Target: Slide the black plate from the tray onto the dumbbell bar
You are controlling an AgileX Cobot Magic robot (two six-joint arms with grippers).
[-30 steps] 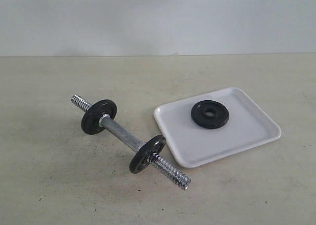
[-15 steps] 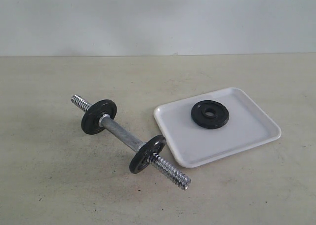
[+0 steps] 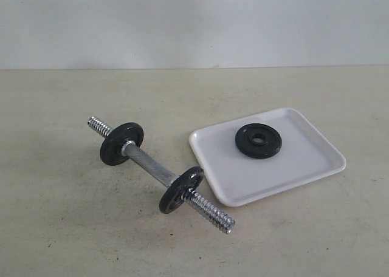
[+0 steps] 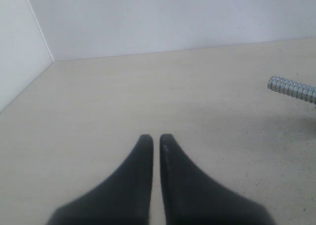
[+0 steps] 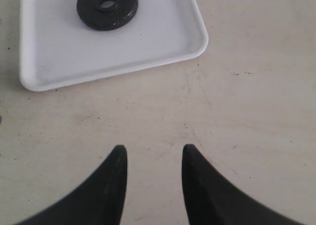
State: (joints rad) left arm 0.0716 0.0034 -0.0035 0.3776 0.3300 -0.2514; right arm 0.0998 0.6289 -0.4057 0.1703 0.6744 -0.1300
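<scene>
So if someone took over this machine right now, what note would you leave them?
Left pincer: shut and empty, well away from the dumbbell bar.
Right pincer: open and empty, above the table beside the tray.
Black plate lies flat in the tray. The bar rests on the table beside it, carrying two other plates.
Done: nothing yet.
Left: grasp the plate, slide it onto the bar.

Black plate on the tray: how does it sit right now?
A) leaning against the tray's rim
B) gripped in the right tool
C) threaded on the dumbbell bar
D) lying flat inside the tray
D: the black plate lies flat on the floor of the tray, clear of its rim, and the right tool stands open short of the tray, holding nothing.
</scene>
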